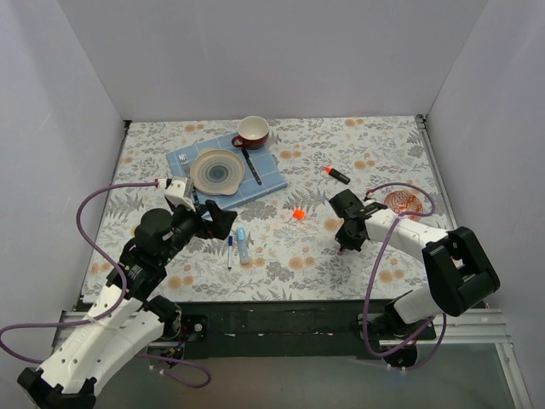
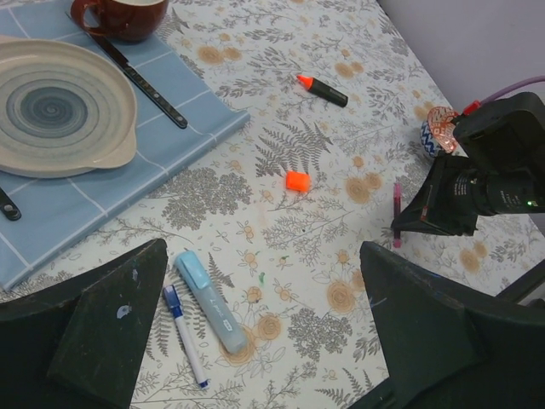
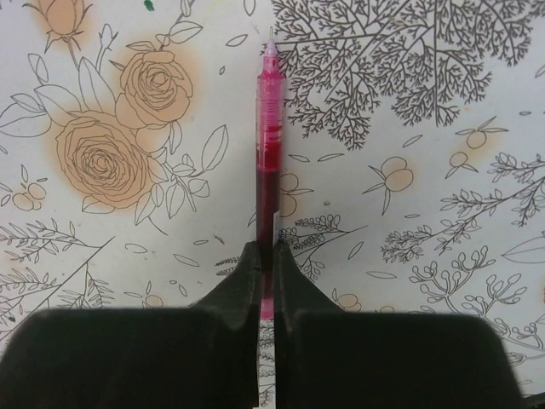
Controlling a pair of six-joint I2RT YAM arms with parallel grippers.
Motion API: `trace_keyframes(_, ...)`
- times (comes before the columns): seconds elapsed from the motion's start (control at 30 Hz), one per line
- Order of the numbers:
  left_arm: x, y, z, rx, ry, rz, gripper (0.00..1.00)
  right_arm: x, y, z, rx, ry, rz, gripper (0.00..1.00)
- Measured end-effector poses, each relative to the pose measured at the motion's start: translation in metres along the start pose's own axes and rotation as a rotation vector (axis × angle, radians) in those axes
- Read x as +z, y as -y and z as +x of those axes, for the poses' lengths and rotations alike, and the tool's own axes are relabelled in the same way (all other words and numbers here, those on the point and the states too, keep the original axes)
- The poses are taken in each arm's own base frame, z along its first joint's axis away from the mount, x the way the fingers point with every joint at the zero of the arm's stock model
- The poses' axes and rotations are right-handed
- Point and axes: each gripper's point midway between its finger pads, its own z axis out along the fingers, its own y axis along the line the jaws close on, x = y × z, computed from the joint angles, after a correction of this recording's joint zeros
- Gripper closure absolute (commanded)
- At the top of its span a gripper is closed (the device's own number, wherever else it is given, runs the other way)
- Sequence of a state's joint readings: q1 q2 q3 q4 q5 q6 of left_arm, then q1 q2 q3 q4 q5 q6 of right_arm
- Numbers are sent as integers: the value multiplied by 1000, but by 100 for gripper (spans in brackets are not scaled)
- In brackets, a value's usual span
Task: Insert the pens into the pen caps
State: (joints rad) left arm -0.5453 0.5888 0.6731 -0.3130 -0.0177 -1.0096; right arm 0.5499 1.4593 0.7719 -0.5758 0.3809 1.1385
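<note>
Right tool (image 3: 264,256) pinches the maroon pen (image 3: 267,145), tip outward, toward the right edge of the table (image 1: 383,145). Left tool (image 2: 262,251) is spread above the marker (image 2: 210,301) and white pen (image 2: 184,335), toward the near edge. Orange cap (image 2: 296,181) lies mid-table, highlighter (image 2: 324,90) farther back.

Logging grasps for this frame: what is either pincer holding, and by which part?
The right pincer grips the thin maroon pen near its back end; the left pincer holds nothing.
</note>
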Motion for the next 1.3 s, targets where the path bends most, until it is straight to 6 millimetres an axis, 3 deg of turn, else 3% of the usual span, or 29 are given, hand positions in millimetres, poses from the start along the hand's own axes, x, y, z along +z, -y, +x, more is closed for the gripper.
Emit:
trace_keyframes(0.17,9,2,4,-66,-61,-21,11,-1,-5,0,-69,19,-64,99)
trace_keyframes(0.27,21,16,6,-155,-110,16,16,-5,-11,7,-161,31,-146,99)
trace_keyframes(0.37,33,32,20,-256,-187,81,21,-17,-22,21,-272,36,-281,99)
trace_keyframes(0.63,70,51,79,-443,-396,170,28,-87,-69,48,-433,111,-791,99)
trace_keyframes(0.9,85,94,90,-463,-420,335,31,-154,-95,68,-502,132,-1102,99)
trace_keyframes(1.07,90,113,105,-454,-449,387,36,-172,-99,82,-538,118,-1179,99)
trace_keyframes(1.17,93,120,116,-447,-475,399,48,-178,-99,90,-556,108,-1202,99)
trace_keyframes(1.3,92,126,127,-443,-502,403,93,-186,-99,95,-566,104,-1227,99)
